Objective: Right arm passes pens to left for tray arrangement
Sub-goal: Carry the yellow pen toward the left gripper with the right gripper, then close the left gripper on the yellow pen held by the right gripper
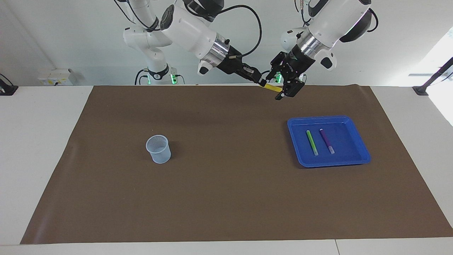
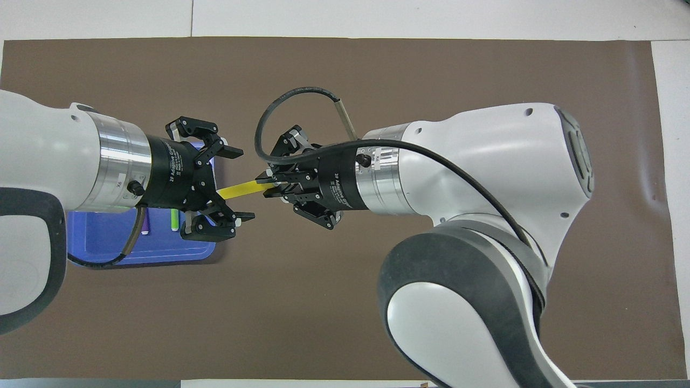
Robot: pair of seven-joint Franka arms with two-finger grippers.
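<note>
1. Marker pens: three counted. One green pen (image 1: 311,142) and one purple pen (image 1: 327,141) lie in the tray; one yellow pen (image 1: 273,87) is up in the air between the two grippers.
2. Blue tray (image 1: 358,133): one.
3. Translucent cup (image 1: 158,149): one.
4. Robot arms: two, each with one gripper, namely the right gripper (image 1: 262,82) and the left gripper (image 1: 285,92).
5. Brown mat (image 1: 219,184): one, covering the table.
</note>
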